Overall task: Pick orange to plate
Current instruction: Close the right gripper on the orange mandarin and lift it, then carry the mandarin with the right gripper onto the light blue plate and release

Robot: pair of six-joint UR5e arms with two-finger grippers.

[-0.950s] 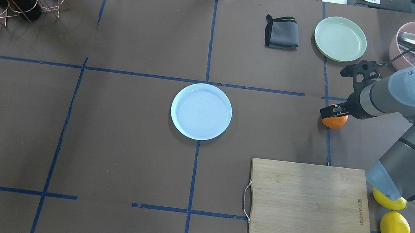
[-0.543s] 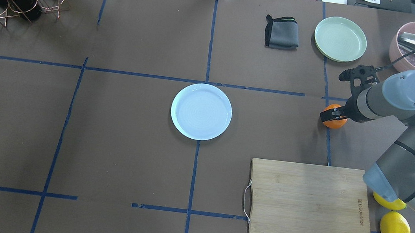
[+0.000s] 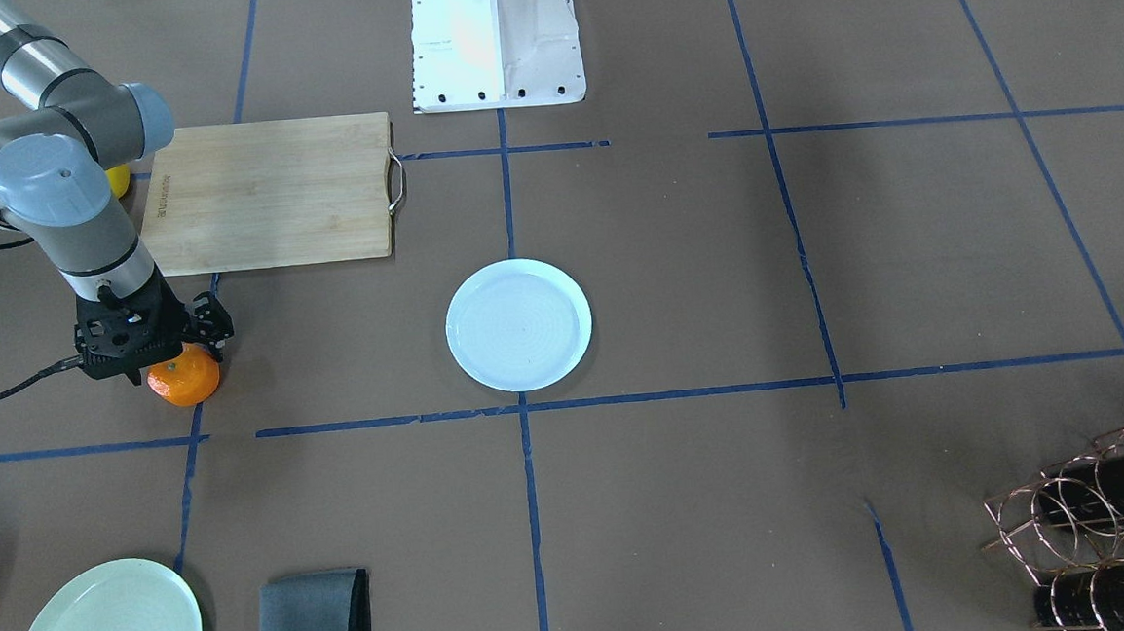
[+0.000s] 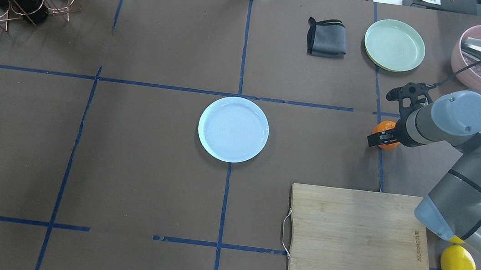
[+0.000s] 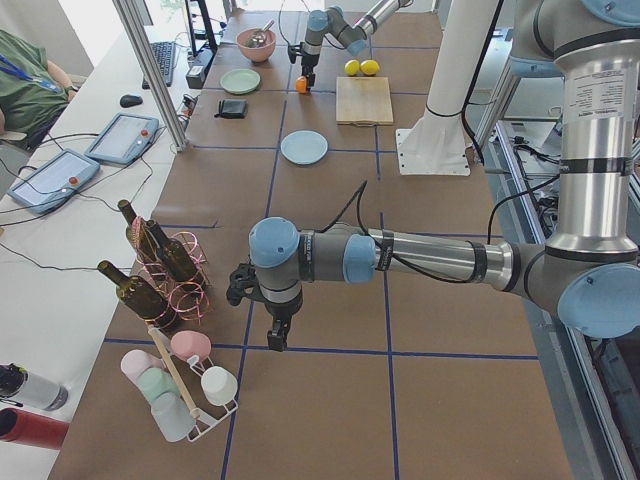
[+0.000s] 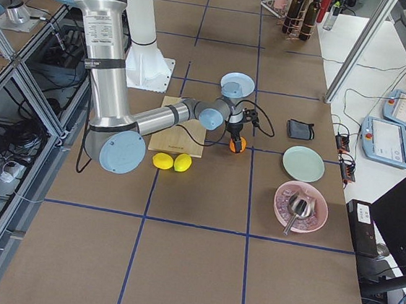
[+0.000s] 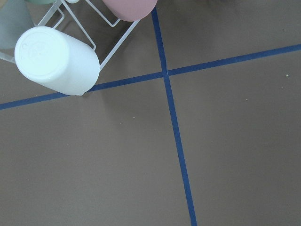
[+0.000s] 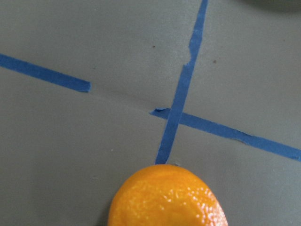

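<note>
Brown table (image 4: 128, 149), orange (image 3: 185, 379) on blue tape (image 8: 179, 101), wider than tall, under right fingers (image 4: 377, 139), spread not discernible.

Orange (image 4: 383, 126) half hidden beneath the right gripper (image 4: 384, 137).

I record the right arm (image 4: 469, 181) and left arm (image 5: 430, 258) as silver-grey tubing with pale-blue joint caps. The right gripper (image 4: 385, 136) is black, with a black cable (image 3: 1, 395); the base (image 3: 496, 37) is white.
</note>
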